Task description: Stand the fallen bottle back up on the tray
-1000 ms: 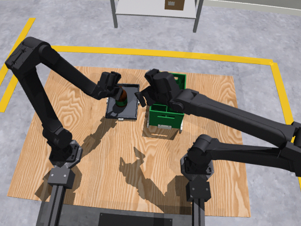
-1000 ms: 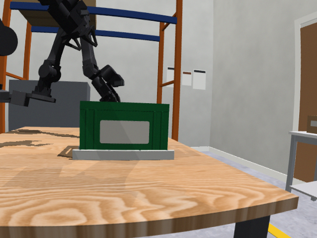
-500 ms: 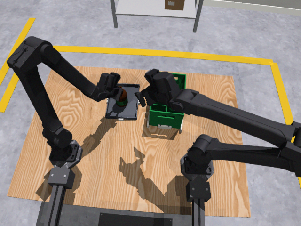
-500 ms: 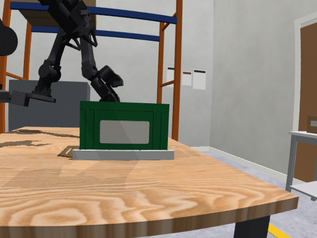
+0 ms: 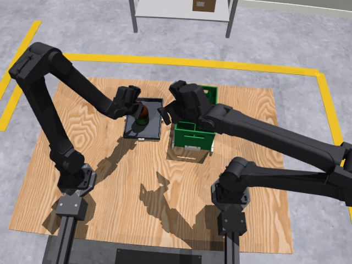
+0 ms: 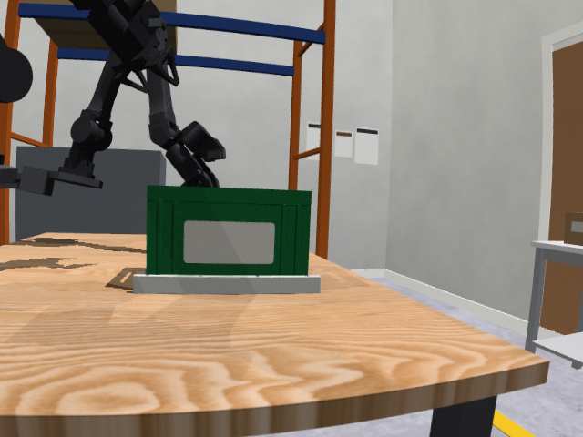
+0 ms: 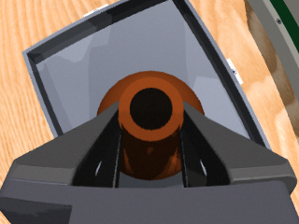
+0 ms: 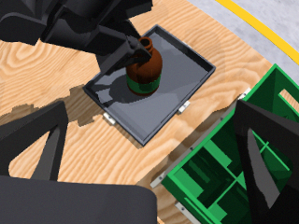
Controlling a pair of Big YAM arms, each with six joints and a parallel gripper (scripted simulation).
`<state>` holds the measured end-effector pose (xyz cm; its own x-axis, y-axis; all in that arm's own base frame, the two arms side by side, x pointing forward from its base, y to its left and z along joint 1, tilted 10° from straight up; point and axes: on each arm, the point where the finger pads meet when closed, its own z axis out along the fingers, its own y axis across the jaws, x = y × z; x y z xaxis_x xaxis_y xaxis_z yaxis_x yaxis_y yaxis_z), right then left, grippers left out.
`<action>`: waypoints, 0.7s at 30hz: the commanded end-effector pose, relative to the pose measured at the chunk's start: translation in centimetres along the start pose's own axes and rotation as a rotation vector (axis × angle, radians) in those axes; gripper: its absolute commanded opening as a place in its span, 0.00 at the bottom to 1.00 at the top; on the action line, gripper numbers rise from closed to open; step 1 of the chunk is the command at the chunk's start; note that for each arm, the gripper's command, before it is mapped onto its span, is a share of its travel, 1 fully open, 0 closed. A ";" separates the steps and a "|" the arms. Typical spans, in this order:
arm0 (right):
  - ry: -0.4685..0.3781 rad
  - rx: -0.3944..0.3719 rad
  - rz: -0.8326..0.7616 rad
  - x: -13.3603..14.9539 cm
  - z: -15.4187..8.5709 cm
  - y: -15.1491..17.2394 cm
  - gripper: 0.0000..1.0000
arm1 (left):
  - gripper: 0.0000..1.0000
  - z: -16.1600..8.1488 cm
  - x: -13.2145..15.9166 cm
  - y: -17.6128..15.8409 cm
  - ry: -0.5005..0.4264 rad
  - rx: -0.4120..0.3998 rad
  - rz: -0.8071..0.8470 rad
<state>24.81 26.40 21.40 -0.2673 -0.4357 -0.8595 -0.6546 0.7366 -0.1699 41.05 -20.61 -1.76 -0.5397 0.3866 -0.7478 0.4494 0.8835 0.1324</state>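
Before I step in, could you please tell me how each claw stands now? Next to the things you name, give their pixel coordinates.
Left claw (image 5: 139,109) (image 7: 150,140): closed on the bottle's (image 5: 143,115) (image 7: 150,161) (image 8: 145,70) neck.
Right claw (image 8: 151,109): open, holding nothing.

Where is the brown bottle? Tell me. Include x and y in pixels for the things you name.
In the right wrist view, the brown bottle (image 5: 143,115) (image 7: 150,161) (image 8: 146,70) is upright on the gray tray (image 5: 152,132) (image 7: 135,33) (image 8: 182,77), its neck between the left gripper's fingers.

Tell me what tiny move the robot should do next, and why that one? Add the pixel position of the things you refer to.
I think the left gripper (image 5: 139,111) (image 7: 150,111) (image 8: 146,51) should gently open its fingers. They hold the neck of the bottle (image 5: 143,117) (image 7: 150,161) (image 8: 144,74), which looks upright, and its bottom seems to be on the tray (image 5: 151,129) (image 7: 135,47) (image 8: 175,61), so it could probably stand alone.
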 end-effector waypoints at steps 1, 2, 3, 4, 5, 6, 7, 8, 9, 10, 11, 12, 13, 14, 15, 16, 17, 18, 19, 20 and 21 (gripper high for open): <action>-0.049 0.001 0.016 -3.0 -0.5 -0.1 1.00 | 0.24 1.0 -2.0 0.5 -0.025 -0.006 0.002; -0.049 0.001 0.016 -3.0 -0.5 -0.1 1.00 | 0.24 1.0 -2.0 0.5 -0.025 -0.006 0.002; -0.049 0.001 0.016 -3.0 -0.5 -0.1 1.00 | 0.24 1.0 -2.0 0.5 -0.025 -0.006 0.002; -0.049 0.001 0.016 -3.0 -0.5 -0.1 1.00 | 0.24 0.9 -2.3 0.5 -0.036 -0.007 0.001; -0.049 0.001 0.016 -3.0 -0.5 -0.1 1.00 | 0.24 1.1 -2.3 0.5 -0.033 -0.007 0.002; -0.049 0.001 0.016 -3.0 -0.5 -0.1 1.00 | 0.24 1.0 -2.4 0.5 -0.036 -0.007 0.001; -0.049 0.001 0.016 -3.0 -0.5 -0.1 1.00 | 0.24 1.1 -2.2 0.5 -0.024 -0.006 0.003; -0.049 0.001 0.016 -3.0 -0.5 -0.1 1.00 | 0.24 1.0 -2.5 0.5 -0.035 -0.007 0.001; -0.049 0.001 0.016 -3.0 -0.5 -0.1 1.00 | 0.24 1.2 -2.2 0.6 -0.021 -0.006 0.003; -0.049 0.001 0.016 -3.0 -0.5 -0.1 1.00 | 0.24 1.2 -2.4 0.6 -0.031 -0.007 0.001; -0.049 0.001 0.016 -3.0 -0.5 -0.1 1.00 | 0.24 1.3 -2.2 0.5 -0.019 -0.006 0.003; -0.049 0.001 0.016 -3.0 -0.5 -0.1 1.00 | 0.24 1.3 -2.5 0.5 -0.029 -0.007 0.002; -0.049 0.001 0.016 -3.0 -0.5 -0.1 1.00 | 0.24 1.3 -2.4 0.5 -0.020 -0.006 0.004; -0.049 0.001 0.016 -3.0 -0.5 -0.1 1.00 | 0.24 1.3 -2.7 0.6 -0.031 -0.007 0.002; -0.049 0.001 0.016 -3.0 -0.5 -0.1 1.00 | 0.24 1.4 -2.4 0.6 -0.018 -0.006 0.003; -0.049 0.001 0.016 -3.0 -0.5 -0.1 1.00 | 0.24 1.4 -2.6 0.6 -0.028 -0.007 0.002; -0.049 0.001 0.016 -3.0 -0.5 -0.1 1.00 | 0.24 1.5 -2.5 0.6 -0.018 -0.006 0.003; -0.049 0.001 0.016 -3.0 -0.5 -0.1 1.00 | 0.24 1.4 -2.8 0.6 -0.029 -0.007 0.002; -0.049 0.001 0.016 -3.0 -0.5 -0.1 1.00 | 0.24 1.4 -2.8 0.6 -0.029 -0.007 0.002; -0.049 0.001 0.016 -3.0 -0.5 -0.1 1.00 | 0.24 1.4 -2.8 0.6 -0.029 -0.007 0.002; -0.049 0.001 0.016 -3.0 -0.5 -0.1 1.00 | 0.24 1.5 -2.6 0.6 -0.017 -0.006 0.003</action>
<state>24.81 26.40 21.40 -0.2673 -0.4357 -0.8595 -0.6546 0.7366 -0.1699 41.88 -20.98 -1.64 -0.5449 0.3895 -0.7425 0.4503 0.8829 0.1327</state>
